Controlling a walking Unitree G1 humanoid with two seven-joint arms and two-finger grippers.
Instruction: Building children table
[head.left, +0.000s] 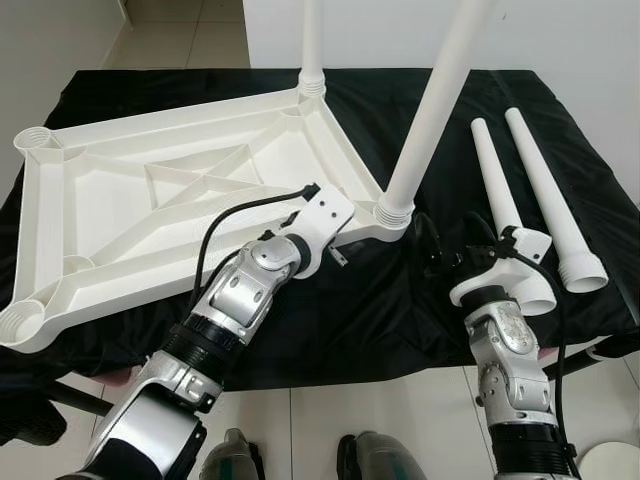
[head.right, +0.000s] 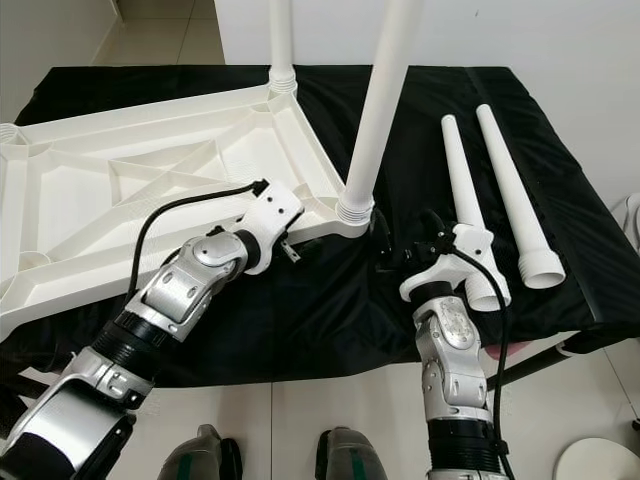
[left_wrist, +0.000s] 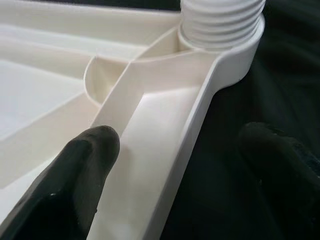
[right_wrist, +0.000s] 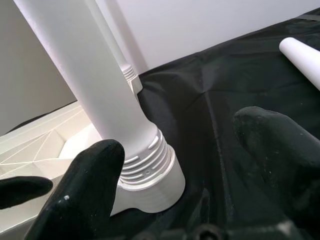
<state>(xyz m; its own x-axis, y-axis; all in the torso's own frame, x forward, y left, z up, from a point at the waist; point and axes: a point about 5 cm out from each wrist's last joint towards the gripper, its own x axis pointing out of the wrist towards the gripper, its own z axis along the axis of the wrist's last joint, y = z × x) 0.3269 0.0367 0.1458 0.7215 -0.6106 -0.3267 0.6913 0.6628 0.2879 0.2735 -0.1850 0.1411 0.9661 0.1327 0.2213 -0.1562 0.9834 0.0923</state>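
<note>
Both grippers, left (head.left: 338, 250) and right (head.left: 436, 258), had fingers spread, empty, flanking the tabletop (head.left: 150, 200) corner on the bench (head.left: 420, 90); 2 legs (head.left: 535, 190) lay loose. Bumping could topple the upright leg (head.left: 430, 110).

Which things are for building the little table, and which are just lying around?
For the job:
- upside-down tabletop
- two fitted legs
- two loose legs
- left gripper, open at the tabletop's edge
- right gripper, open near a fitted leg

Just there:
- black cloth
</note>
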